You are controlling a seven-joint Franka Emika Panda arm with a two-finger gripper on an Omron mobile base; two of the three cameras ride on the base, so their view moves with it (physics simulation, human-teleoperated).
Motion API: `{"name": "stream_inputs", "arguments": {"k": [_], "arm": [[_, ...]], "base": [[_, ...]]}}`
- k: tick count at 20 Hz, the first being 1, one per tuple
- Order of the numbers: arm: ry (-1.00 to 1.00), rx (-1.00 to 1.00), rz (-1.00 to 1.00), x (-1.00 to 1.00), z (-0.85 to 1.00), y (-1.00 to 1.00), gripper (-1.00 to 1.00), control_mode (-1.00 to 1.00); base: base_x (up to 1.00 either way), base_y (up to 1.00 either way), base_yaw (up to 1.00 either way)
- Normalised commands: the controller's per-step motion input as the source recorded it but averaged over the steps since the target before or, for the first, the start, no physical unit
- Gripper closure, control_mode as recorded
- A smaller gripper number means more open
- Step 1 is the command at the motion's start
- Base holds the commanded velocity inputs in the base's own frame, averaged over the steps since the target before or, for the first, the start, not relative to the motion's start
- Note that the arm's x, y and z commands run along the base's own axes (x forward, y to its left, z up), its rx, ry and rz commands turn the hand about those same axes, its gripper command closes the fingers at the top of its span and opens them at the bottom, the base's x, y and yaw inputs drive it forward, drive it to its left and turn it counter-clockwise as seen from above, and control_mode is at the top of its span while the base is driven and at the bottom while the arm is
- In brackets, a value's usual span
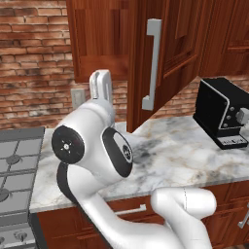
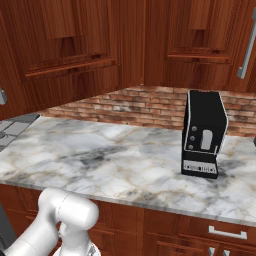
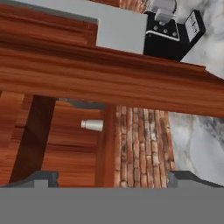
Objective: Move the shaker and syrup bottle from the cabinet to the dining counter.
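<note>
Pale grey-white shaker (image 3: 92, 125) (small, cylindrical) sits inside the open cabinet (image 3: 65, 144), fingers (image 3: 43, 178) spread wide, holding nothing.

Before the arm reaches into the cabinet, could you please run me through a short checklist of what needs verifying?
1. Cabinet door swung open: ok, it stands ajar with its bar handle facing the room.
2. Gripper open and empty: ok, both fingertips stand wide apart with nothing between them.
3. Shaker in sight: ok, the hand view shows it inside the cabinet, ahead of the gripper and apart from it.
4. Syrup bottle located: ok, part of the dark bottle is visible beside the shaker.
5. Path past the door edge: cannot tell; the wooden door fills much of the hand view.
6. Coffee machine out of the way: ok, it stands well aside on the marble countertop.
</note>
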Motion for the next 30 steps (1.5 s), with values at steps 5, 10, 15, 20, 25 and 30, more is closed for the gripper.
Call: {"name": "stream_inputs", "arguments": {"k": [5,10,15,20,25,30], "arm": [[-0.16,0.13,-0.07,0.44,-0.07,0.01,-1.00,-1.00],[-0.10,0.08,-0.16,0.17,-0.09,-0.08,-1.00,-1.00],[-0.02,0.09,-0.27,-0.31,0.00,-0.21,-1.00,-1.00],[0.00,0.16,-0.28,-0.68,0.04,-0.22,-1.00,-1.00],[-0.02,0.14,-0.24,-0.73,0.09,-0.21,-1.00,-1.00],[-0.12,0.06,-0.11,-0.62,0.15,-0.43,-1.00,-1.00]], "base": [[0.00,0.00,0.00],[0.00,0.00,0.00],[0.00,0.00,0.00],[0.00,0.00,0.00],[0.00,0.00,0.00],[0.00,0.00,0.00]]}}
